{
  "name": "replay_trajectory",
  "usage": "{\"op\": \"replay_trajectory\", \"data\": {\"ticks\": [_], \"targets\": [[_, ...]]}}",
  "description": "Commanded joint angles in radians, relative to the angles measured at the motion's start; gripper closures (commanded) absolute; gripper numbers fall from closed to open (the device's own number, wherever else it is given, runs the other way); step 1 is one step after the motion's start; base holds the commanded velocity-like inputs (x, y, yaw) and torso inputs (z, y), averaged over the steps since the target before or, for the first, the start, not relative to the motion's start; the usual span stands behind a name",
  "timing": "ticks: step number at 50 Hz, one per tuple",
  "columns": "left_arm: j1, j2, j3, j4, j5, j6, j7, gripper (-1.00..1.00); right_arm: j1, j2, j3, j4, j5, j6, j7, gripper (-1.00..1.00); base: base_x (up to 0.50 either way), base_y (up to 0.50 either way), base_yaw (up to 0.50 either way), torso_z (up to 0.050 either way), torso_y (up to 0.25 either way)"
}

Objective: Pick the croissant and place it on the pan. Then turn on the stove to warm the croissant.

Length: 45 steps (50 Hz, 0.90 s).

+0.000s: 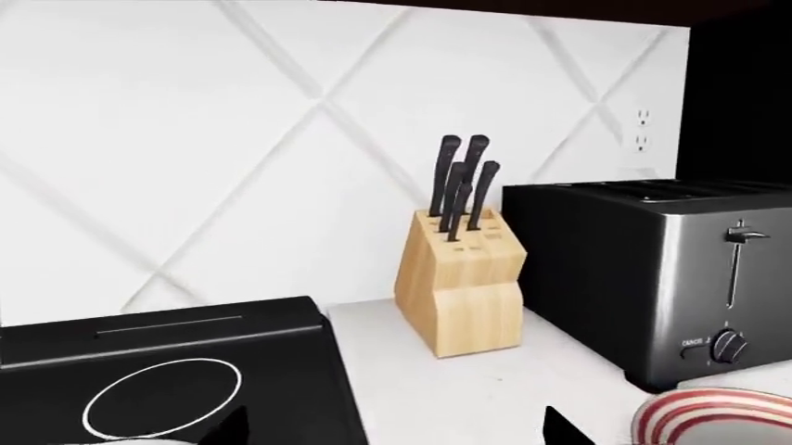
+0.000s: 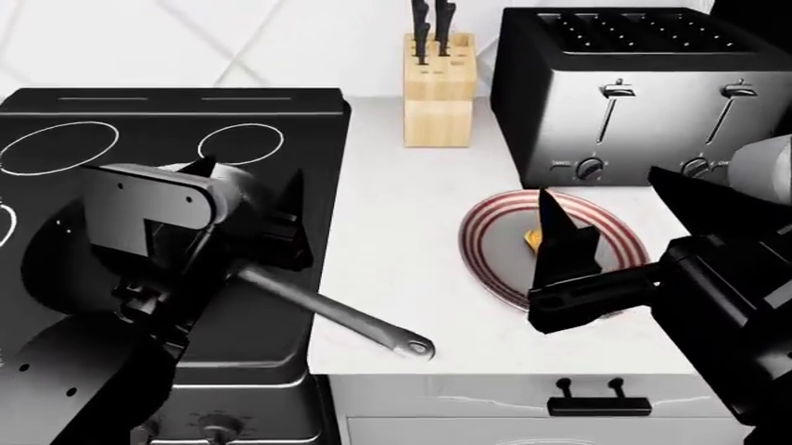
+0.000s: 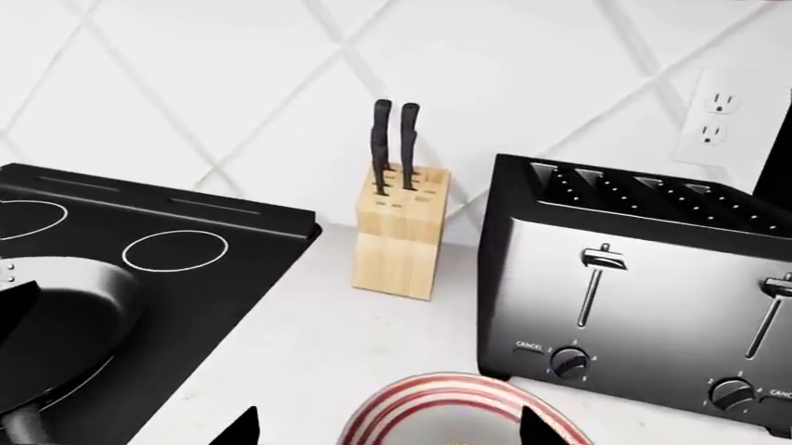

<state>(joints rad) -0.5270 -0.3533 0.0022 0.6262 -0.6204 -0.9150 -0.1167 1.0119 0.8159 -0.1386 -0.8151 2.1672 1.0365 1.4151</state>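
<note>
Right gripper (image 2: 557,243) hovering above the red-ringed plate (image 2: 495,264) at centre right, fingers spread apart, apparently lined up for the croissant (image 2: 533,239) peeking out beneath. Left gripper (image 2: 254,199) parted over the pan (image 3: 56,334) at left. Bare counter between plate and stove (image 2: 161,116).

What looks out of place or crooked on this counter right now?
The pan's handle sticks off the stove and lies slanted across the white counter, its end near the front edge. The knife block, toaster and striped plate stand squarely.
</note>
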Motion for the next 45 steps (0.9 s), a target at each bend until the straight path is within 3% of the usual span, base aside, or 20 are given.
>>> {"op": "replay_trajectory", "data": {"ticks": [1, 10, 16, 29, 45], "targets": [[-0.002, 0.004, -0.004, -0.001, -0.01, 0.01, -0.003, -1.0, -0.003, 0.013, -0.013, -0.014, 0.008, -0.022, 0.016, -1.0, 0.5, 0.0, 0.0, 0.0, 0.0], [-0.004, 0.006, -0.011, -0.016, -0.012, 0.015, -0.012, -1.0, -0.031, 0.014, -0.013, -0.011, -0.008, -0.019, -0.012, -1.0, 0.5, 0.0, 0.0, 0.0, 0.001], [-0.004, 0.006, -0.006, -0.025, -0.013, 0.02, -0.009, -1.0, -0.07, 0.037, -0.022, 0.001, 0.022, -0.038, -0.003, -1.0, 0.05, 0.0, 0.0, 0.0, 0.002], [0.001, 0.001, 0.009, -0.045, -0.008, 0.046, 0.007, -1.0, 0.207, 0.147, -0.238, 0.143, 0.358, -0.033, 0.069, -1.0, 0.0, 0.0, 0.0, 0.0, 0.0], [-0.004, -0.002, 0.025, -0.067, 0.002, 0.063, 0.008, -1.0, 0.331, 0.219, -0.317, 0.329, 0.473, 0.096, -0.003, -1.0, 0.0, 0.0, 0.0, 0.0, 0.0]]}}
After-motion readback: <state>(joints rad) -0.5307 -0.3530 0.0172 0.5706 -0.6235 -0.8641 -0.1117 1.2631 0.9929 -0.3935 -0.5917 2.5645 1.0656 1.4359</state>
